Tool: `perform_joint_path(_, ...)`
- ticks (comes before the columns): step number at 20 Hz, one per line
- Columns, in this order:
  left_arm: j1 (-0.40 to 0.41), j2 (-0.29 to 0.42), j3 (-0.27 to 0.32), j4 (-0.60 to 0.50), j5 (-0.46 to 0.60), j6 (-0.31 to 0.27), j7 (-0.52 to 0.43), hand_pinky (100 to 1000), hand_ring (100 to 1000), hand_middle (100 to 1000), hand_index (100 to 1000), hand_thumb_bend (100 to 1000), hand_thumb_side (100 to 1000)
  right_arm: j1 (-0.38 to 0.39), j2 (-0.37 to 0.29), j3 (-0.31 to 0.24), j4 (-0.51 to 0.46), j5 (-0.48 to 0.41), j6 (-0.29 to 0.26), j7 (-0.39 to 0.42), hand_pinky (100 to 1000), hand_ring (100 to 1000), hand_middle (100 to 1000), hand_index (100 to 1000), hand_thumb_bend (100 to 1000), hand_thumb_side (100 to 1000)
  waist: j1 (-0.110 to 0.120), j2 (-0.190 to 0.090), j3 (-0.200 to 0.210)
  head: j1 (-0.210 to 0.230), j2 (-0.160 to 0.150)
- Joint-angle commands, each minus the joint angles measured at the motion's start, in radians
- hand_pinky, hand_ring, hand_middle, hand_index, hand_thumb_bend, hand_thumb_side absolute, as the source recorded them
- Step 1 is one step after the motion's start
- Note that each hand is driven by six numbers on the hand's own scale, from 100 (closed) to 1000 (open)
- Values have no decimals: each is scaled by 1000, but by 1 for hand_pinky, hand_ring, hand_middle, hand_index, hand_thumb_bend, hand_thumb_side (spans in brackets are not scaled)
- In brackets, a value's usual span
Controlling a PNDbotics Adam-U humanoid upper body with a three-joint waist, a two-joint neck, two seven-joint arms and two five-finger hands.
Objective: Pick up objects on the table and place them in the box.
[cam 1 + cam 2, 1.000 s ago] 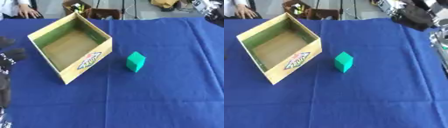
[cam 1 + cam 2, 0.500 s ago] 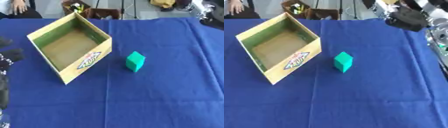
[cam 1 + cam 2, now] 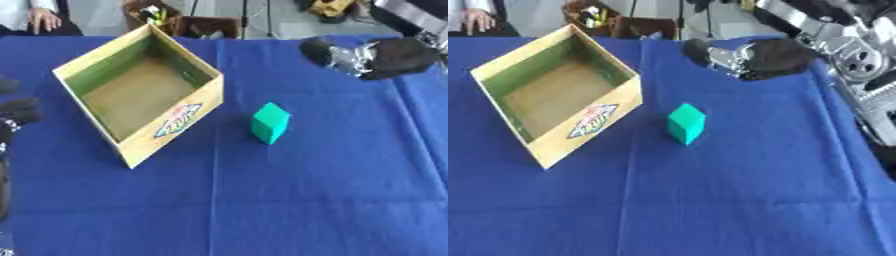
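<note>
**Right hand over the far side, green block alone on the cloth**

The right hand [image 3: 767,56] reaches in from the upper right, black with silver parts, hanging over the far part of the surface. It holds nothing; its shape is blurred, and I cannot tell how far its fingers are spread. It is well apart from the block, up and to the right of it.

The left hand [image 3: 16,111] shows only as dark fingers at the left edge, beside the box's left wall. It has hold of nothing I can see, and too little of it is in view to say whether it is open or curled.

The green block [image 3: 269,122] stands on the blue cloth, turned so one corner edge faces the camera. It sits just right of the box, apart from it.

The box [image 3: 183,135] is yellow cardboard, open at the top and set askew, with a printed label on its near wall. Its brown floor is bare.

The surface [image 3: 737,200] is covered in a blue cloth. Beyond its far edge stands some brown clutter [image 3: 206,25] on a pale floor.
</note>
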Motion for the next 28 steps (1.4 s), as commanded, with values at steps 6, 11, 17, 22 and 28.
perform_joint_path(6,-12,11,4,-17,2,0,-1,694,682,728,823,100,1000,-80,-24,41,136,75,-119,213,852,889,781,919,443,681,-6,-28,3,-9,24)
perform_joint_path(11,-12,12,3,-17,3,1,-2,694,681,728,823,100,1000,-108,-9,53,200,100,-168,328,860,901,797,938,462,558,-7,-28,7,-21,40)
perform_joint_path(17,-11,12,1,-17,4,4,-4,695,679,729,823,100,1000,-139,12,78,284,111,-234,441,872,917,820,966,554,356,-8,-28,12,-29,39)
perform_joint_path(22,-12,10,0,-17,5,5,-6,695,678,729,822,100,1000,-160,26,89,328,124,-284,448,869,914,828,970,562,330,-9,-24,14,-27,32)
perform_joint_path(28,-15,8,-3,-17,6,4,-10,696,677,730,822,100,1000,-202,59,111,418,189,-322,448,867,917,852,971,528,307,-11,-15,26,-36,25)
